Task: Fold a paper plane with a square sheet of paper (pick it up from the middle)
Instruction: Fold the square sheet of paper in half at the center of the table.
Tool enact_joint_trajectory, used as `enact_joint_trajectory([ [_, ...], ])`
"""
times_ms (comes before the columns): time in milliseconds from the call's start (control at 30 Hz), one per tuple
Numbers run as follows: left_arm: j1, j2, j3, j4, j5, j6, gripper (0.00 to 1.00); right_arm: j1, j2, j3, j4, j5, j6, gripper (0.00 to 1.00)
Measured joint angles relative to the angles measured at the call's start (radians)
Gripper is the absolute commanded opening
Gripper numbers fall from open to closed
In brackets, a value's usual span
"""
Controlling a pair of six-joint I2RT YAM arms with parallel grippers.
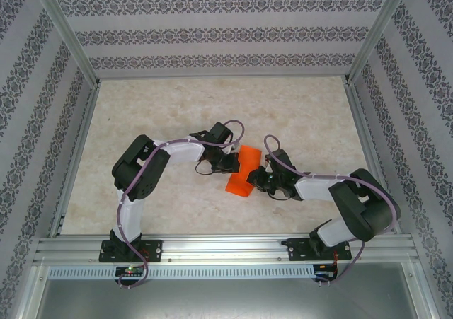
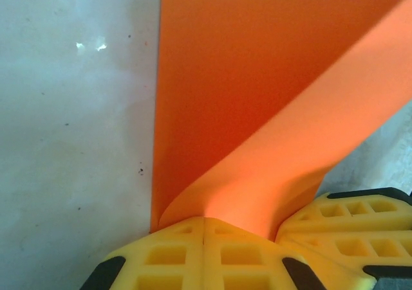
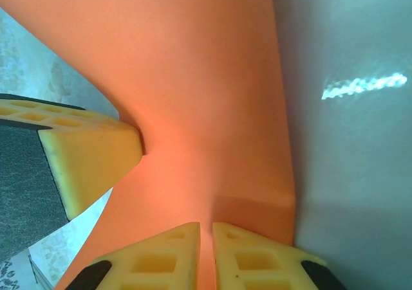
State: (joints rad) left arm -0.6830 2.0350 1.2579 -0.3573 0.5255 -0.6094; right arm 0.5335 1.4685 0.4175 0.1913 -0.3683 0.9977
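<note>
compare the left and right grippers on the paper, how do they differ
The left gripper has its pads pressed flush together; the right gripper shows a thin slit between its pads. The left gripper comes at the paper from its left side and sits farther from the bases; the right gripper comes from the right, nearer them. Only the left is shut on the paper; the right is part open.
</note>
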Motion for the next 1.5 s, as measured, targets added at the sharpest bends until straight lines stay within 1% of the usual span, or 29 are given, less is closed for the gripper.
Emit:
enact_joint_trajectory([
  [200,0.000,0.000,0.000,0.000,0.000,0.003,0.00,0.036,-0.098,-0.002,-0.026,-0.005,0.000,0.18],
  [300,0.000,0.000,0.000,0.000,0.000,0.003,0.00,0.058,-0.121,-0.002,-0.026,-0.007,0.002,0.18],
  [433,0.000,0.000,0.000,0.000,0.000,0.003,0.00,0.081,-0.084,-0.002,-0.023,-0.007,0.006,0.17],
  [600,0.000,0.000,0.000,0.000,0.000,0.004,0.00,0.082,-0.009,-0.020,0.014,-0.008,0.017,0.17],
  [767,0.000,0.000,0.000,0.000,0.000,0.008,0.00,0.082,-0.010,-0.021,0.025,-0.007,0.027,0.17],
  [833,0.000,0.000,0.000,0.000,0.000,0.011,0.00,0.089,-0.031,-0.021,0.001,0.000,0.028,0.17],
  [933,0.000,0.000,0.000,0.000,0.000,0.014,0.00,0.095,-0.101,-0.021,-0.035,0.007,0.031,0.18],
  [1000,0.000,0.000,0.000,0.000,0.000,0.015,0.00,0.101,-0.150,-0.021,-0.041,0.010,0.033,0.18],
  [1100,0.000,0.000,0.000,0.000,0.000,0.019,0.00,0.112,-0.175,-0.023,-0.039,0.010,0.039,0.18],
  [1233,0.000,0.000,0.000,0.000,0.000,0.023,0.00,0.128,-0.146,-0.045,-0.026,0.007,0.054,0.18],
  [1333,0.000,0.000,0.002,-0.001,0.000,0.023,0.00,0.134,-0.096,-0.056,-0.015,0.008,0.057,0.18],
  [1400,-0.001,0.000,0.002,-0.003,0.000,0.025,0.00,0.134,-0.067,-0.074,0.020,0.002,0.063,0.17],
  [1500,-0.001,0.001,0.004,-0.006,-0.001,0.026,0.00,0.134,-0.068,-0.082,0.042,0.004,0.069,0.17],
])
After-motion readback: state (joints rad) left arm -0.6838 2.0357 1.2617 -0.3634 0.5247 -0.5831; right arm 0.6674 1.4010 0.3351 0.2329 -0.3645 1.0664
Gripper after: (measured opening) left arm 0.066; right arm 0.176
